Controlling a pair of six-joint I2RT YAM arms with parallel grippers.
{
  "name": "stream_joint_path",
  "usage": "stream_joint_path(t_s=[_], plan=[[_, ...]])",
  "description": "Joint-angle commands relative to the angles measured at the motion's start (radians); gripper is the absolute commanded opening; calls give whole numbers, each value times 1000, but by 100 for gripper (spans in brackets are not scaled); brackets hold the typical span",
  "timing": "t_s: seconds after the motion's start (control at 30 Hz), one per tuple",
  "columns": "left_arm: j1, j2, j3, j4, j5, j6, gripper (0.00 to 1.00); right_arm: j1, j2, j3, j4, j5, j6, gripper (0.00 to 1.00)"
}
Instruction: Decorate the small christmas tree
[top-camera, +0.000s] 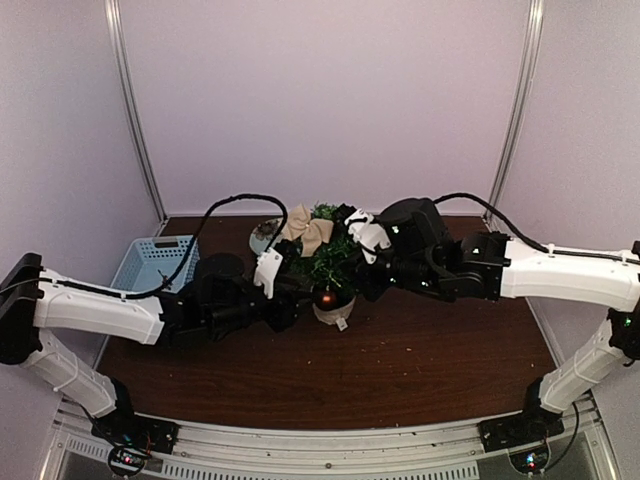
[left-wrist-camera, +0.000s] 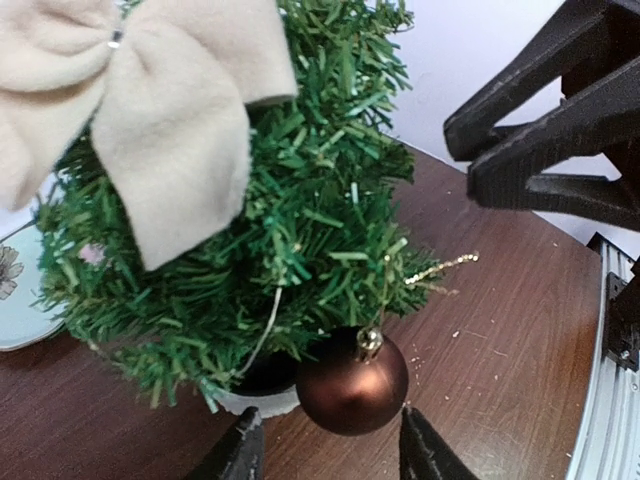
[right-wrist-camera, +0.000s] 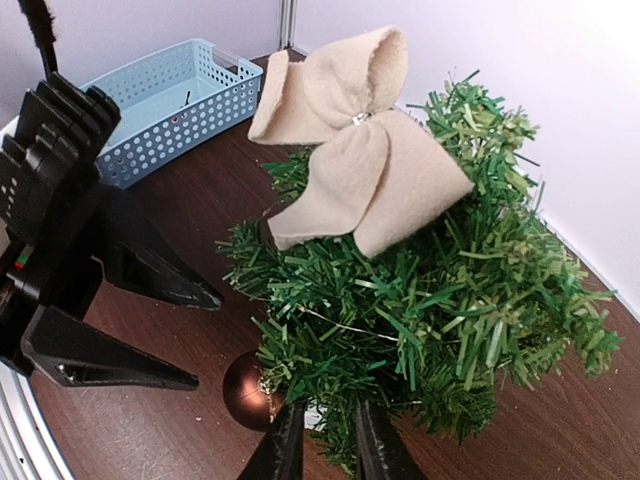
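Beyond the left pincer (left-wrist-camera: 330, 440) — open, empty — stands the small christmas tree (left-wrist-camera: 300, 220); right pincer (right-wrist-camera: 328, 425) barely parted.

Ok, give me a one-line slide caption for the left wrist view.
Left gripper open close to a brown bauble hanging on the small christmas tree, which wears a beige bow.

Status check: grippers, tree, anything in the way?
Left gripper open, fingers flanking brown bauble hung on small christmas tree. Right gripper at lower branches, jaws narrow, grip unclear. Tree upright, beige bow on top. Blue basket well aside.
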Motion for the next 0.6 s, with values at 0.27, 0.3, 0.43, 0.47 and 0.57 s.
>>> stream_joint_path(t_s=[0.27,0.3,0.43,0.47,0.57], plan=[[236,-364,-37,-405,-168,-258,55,-18,-172,-77,29,6,-4,30],[279,-390,-30,-474,-193,-276,55,-23,-183,-80,29,-1,-1,30],[470,-489,-18,-659,-279,-320,57,-60,-221,-93,22,-32,10,33],[527,-506,-15,-685,-278,-329,58,-70,-227,-96,21,-42,12,34],[720,-503,11,-760,-209,-338,60,-99,-237,-97,16,-66,18,35]])
